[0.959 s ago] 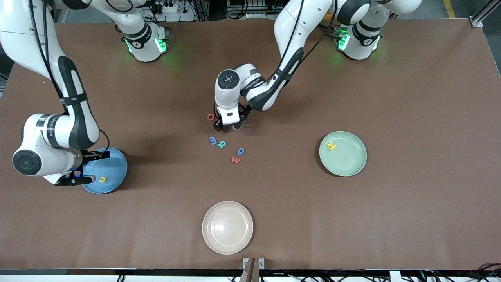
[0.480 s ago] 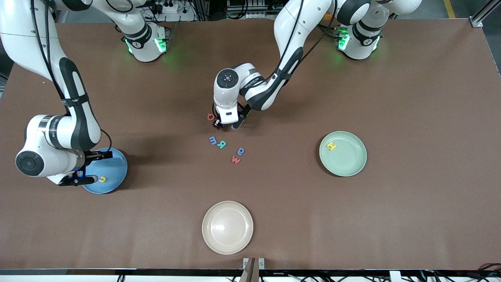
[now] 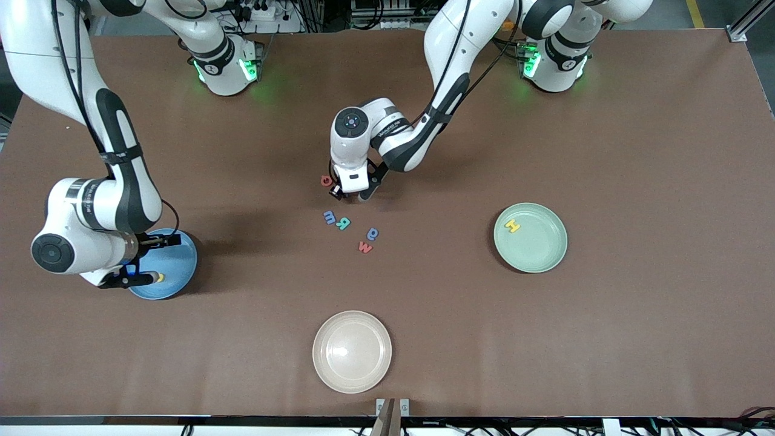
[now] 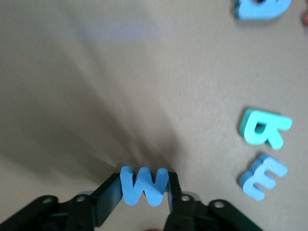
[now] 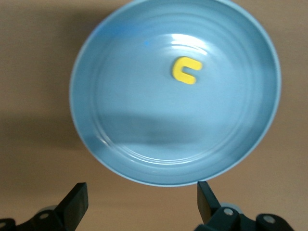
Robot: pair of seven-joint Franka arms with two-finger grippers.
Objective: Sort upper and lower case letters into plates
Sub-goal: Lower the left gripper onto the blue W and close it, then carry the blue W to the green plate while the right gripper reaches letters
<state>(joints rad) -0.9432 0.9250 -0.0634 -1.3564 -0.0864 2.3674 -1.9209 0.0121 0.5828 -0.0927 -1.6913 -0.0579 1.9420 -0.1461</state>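
My left gripper (image 3: 349, 194) is low over the middle of the table, shut on a blue W (image 4: 144, 185). Near it on the table lie a red letter (image 3: 327, 179), a blue m (image 3: 329, 217), a teal R (image 3: 343, 223), a blue letter (image 3: 373, 233) and a red w (image 3: 365, 246). The teal R (image 4: 263, 129) and blue m (image 4: 263, 175) also show in the left wrist view. The pale green plate (image 3: 539, 254) holds a yellow H (image 3: 513, 226). My right gripper (image 3: 151, 260) is open and empty over the light blue plate (image 3: 178, 266), which holds a yellow letter (image 5: 186, 70).
A cream-white plate (image 3: 352, 352) sits near the front camera's edge, mid-table. The brown table (image 3: 636, 151) stretches wide toward the left arm's end. The right arm's elbow hangs over the table beside the blue plate.
My right arm has drifted a little toward the middle, now covering most of the yellow letter in the front view. The left gripper has barely moved.
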